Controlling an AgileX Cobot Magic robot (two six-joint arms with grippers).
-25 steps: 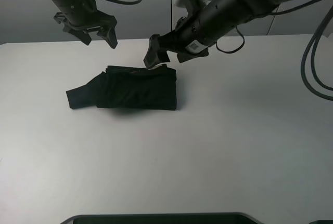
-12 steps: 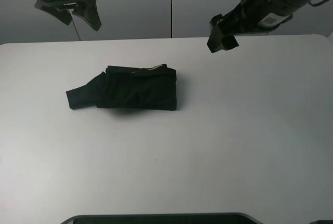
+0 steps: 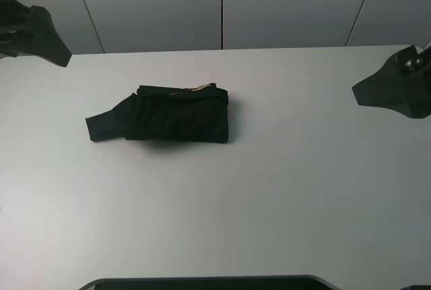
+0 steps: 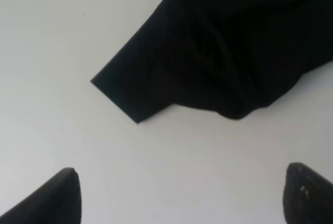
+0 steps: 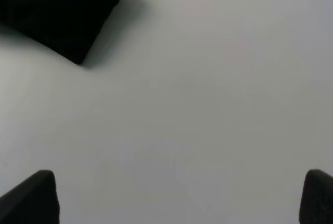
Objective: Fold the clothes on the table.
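Note:
The clothes [image 3: 168, 116], a black T-shirt, lie folded into a compact bundle on the white table [image 3: 283, 189], left of centre, with one sleeve sticking out to the left. A strip of coloured print shows at the bundle's back edge. The left wrist view shows the sleeve and folded body [image 4: 218, 52] with a bit of red print. My left gripper [image 4: 179, 195] is open, held above bare table short of the sleeve. My right gripper [image 5: 179, 198] is open too, well away from the bundle's corner [image 5: 62, 11]. In the high view both arms sit at the frame's edges.
A dark rounded object [image 3: 202, 283] pokes in at the table's front edge. Grey wall panels [image 3: 222, 7] stand behind the table. The left arm [image 3: 30, 31] is at the far left edge, the right arm [image 3: 397, 88] at the far right edge.
Both arms have pulled back from the folded shirt, the left one to the left edge and the right one to the right edge. The shirt has stayed where it lay.

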